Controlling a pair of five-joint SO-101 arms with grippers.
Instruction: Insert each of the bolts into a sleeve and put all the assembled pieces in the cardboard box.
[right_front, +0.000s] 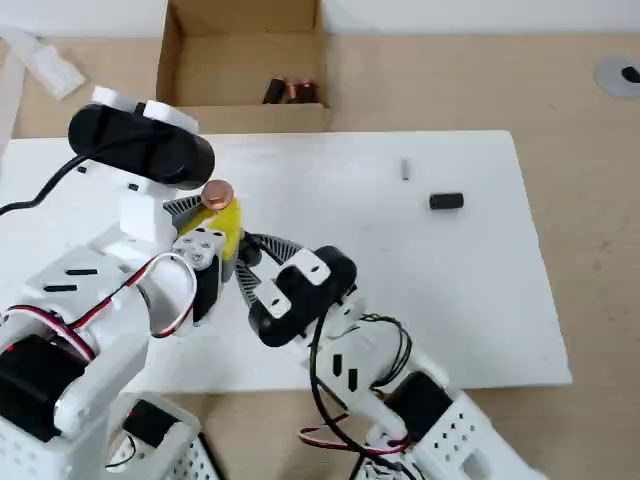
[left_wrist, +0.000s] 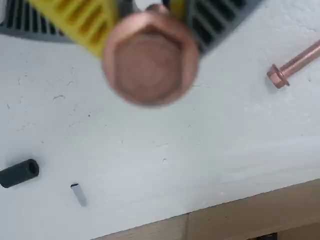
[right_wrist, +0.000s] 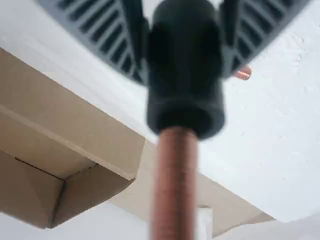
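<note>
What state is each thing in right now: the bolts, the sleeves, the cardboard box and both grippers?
Left gripper: shut on the copper hex-head bolt.
Right gripper: shut on the black cylindrical sleeve.
Held bolt: shank tip at the mouth of the held sleeve.
Second copper bolt: loose, lying on the white board.
Second black sleeve: loose, on its side, empty.
Brown cardboard box: open, assembled pieces inside.

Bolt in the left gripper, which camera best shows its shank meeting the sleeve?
Right wrist view: the bolt sits shank-first at the mouth of the sleeve, up close. Left wrist view gives its hex head end-on; high view, the head beside the yellow finger.
</note>
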